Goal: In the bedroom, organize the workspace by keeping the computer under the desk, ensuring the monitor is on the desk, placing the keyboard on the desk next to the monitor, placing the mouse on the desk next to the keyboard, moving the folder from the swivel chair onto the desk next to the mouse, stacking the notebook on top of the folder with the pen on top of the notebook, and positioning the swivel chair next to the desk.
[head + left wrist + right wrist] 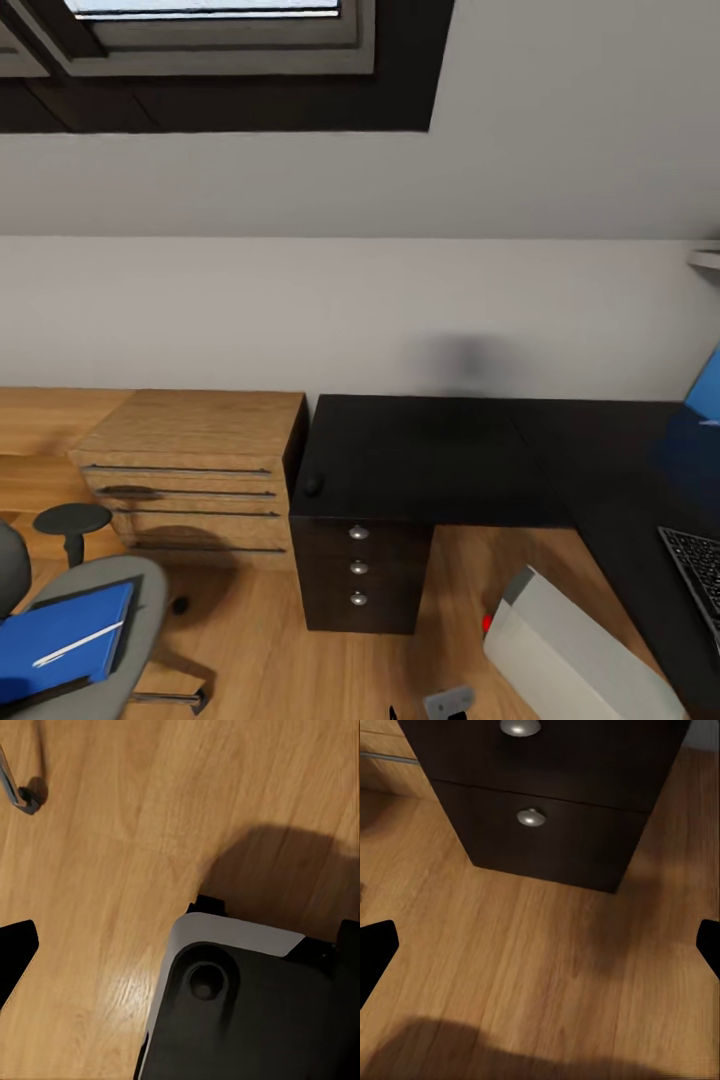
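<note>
Right wrist view: the right gripper [540,945] is seen pointed down at the wooden floor [510,967], its two dark fingertips [375,952] spread wide at the frame edges, with nothing held or touched. Left wrist view: one dark fingertip [15,952] of the left gripper is shown above the floor; the opposite one is seen at the right edge against the robot's own dark body [247,1020], so the gripper is spread wide. Head view, near to far: the swivel chair [140,620] is placed lower left, with the folder [65,630] lying flat on its seat. The computer [570,650] is seen tilted on the floor beside the desk [420,460]. The keyboard [695,565] rests on the desk's right wing. A light wooden cabinet [190,450] stands touching the desk's left end
</note>
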